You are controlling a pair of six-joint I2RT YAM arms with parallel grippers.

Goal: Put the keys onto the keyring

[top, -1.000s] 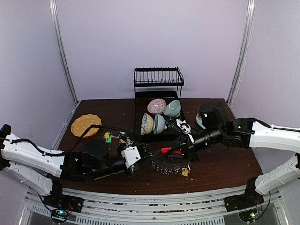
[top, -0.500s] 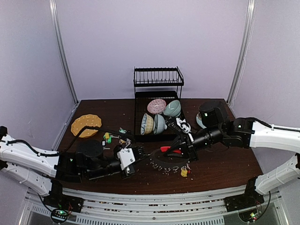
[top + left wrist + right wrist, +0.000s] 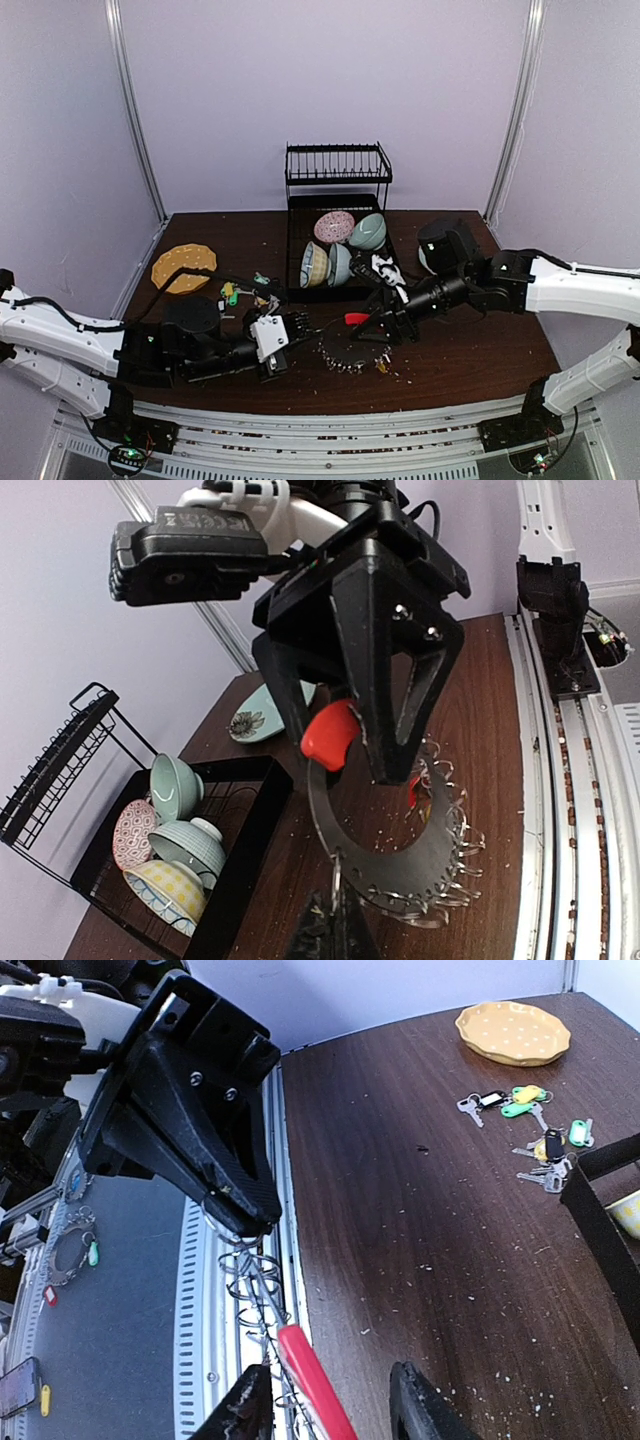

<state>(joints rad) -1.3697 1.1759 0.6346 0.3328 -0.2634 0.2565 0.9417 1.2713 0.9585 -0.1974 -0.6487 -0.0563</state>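
the left gripper point(image 3: 335, 925) is closed on the keyring point(image 3: 400, 858); the right gripper point(image 3: 330, 1385) stands open around its red sleeve point(image 3: 298, 1352).

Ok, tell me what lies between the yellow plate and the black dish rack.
Loose keys with coloured tags lie between the plate and the rack, clearest in the right wrist view.
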